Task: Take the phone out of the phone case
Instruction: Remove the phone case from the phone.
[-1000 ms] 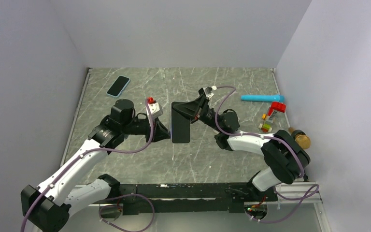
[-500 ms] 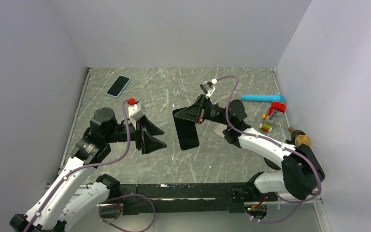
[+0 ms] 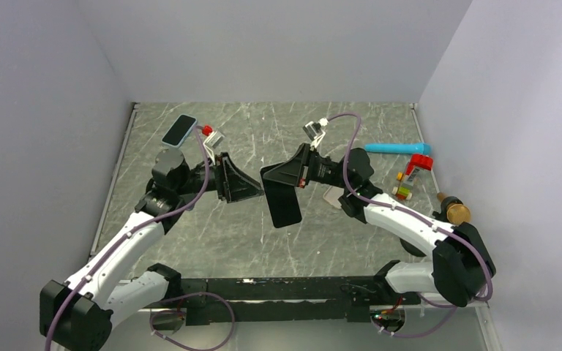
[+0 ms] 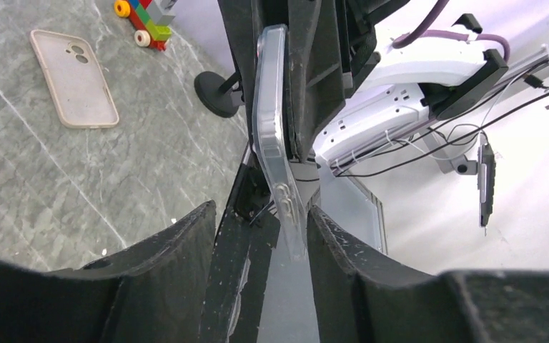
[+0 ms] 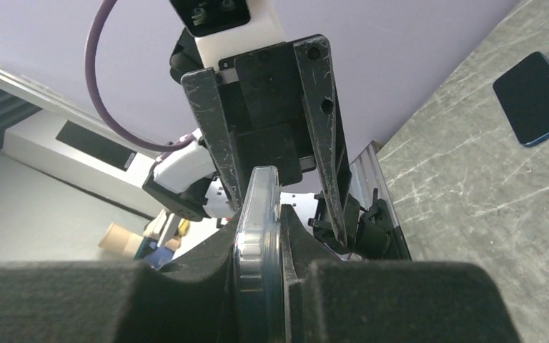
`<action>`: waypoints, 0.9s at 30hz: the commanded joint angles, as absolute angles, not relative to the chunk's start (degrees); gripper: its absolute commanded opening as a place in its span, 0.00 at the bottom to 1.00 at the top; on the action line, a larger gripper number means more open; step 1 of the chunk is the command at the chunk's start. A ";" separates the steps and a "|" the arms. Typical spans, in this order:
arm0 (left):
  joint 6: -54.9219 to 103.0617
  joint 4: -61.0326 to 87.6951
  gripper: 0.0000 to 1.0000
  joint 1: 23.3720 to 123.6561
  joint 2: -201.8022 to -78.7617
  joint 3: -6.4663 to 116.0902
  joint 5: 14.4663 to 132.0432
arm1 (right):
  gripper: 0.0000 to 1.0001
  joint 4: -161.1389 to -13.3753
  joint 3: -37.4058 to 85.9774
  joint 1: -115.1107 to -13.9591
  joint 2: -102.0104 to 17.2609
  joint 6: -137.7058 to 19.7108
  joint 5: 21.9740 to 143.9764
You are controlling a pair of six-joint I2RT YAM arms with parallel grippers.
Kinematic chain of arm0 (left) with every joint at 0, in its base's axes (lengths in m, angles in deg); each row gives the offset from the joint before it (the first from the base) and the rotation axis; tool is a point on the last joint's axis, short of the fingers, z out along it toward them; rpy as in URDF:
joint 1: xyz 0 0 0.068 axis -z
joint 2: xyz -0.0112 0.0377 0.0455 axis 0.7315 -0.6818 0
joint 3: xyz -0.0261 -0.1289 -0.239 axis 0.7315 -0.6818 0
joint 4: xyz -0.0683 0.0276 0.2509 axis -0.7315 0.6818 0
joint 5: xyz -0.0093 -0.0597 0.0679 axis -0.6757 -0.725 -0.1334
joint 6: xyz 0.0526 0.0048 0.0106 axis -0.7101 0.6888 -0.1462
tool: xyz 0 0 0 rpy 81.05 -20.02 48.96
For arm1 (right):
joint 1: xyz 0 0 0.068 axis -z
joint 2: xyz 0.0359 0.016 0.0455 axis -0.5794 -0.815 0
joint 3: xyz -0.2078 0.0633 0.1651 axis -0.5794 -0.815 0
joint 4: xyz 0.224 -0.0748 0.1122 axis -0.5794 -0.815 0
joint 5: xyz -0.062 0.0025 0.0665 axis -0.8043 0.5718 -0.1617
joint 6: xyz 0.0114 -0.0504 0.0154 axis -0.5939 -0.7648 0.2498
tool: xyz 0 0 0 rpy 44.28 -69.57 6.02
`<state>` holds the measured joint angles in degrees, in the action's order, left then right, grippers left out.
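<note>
Overhead, my right fingers [image 3: 287,175] clamp one end of the dark phone in its clear plastic case [image 3: 284,205], held above the table [image 3: 212,241] with its long axis running toward the near edge. My left fingers [image 3: 240,187] stand parted just to its left. From the left wrist, the case's free end lies between them. From the right wrist, it sits edge-on in my grip.
</note>
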<state>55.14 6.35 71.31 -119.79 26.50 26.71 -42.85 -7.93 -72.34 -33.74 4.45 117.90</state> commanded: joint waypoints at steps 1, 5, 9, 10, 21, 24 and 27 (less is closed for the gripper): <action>65.85 -10.48 0.51 71.57 -120.48 24.14 25.86 | 0.00 -36.39 -6.30 -73.96 -34.36 6.00 116.25; 67.66 -13.92 0.46 72.59 -122.14 23.52 26.95 | 0.00 -37.75 -4.68 -75.37 -35.27 4.69 114.91; 67.62 -13.88 0.34 73.48 -124.05 24.33 27.20 | 0.00 -36.89 -4.69 -76.31 -35.26 4.92 113.20; 67.60 -14.07 0.31 73.57 -124.45 24.39 27.20 | 0.00 -36.54 -4.88 -76.33 -35.14 5.22 112.61; 68.24 -15.63 0.34 73.73 -125.36 23.90 25.13 | 0.00 -38.14 -7.09 -77.11 -32.38 5.53 103.79; 67.16 -14.38 0.41 73.82 -124.38 23.78 24.59 | 0.00 -40.06 -6.77 -77.07 -31.34 4.46 102.91; 66.98 -13.98 0.46 73.82 -124.03 23.89 23.88 | 0.00 -40.82 -6.60 -77.07 -30.90 4.09 102.87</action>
<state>68.70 -14.08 73.19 -125.34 23.44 26.27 -43.40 -8.26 -76.88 -33.76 4.21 107.06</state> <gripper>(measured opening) 0.432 0.192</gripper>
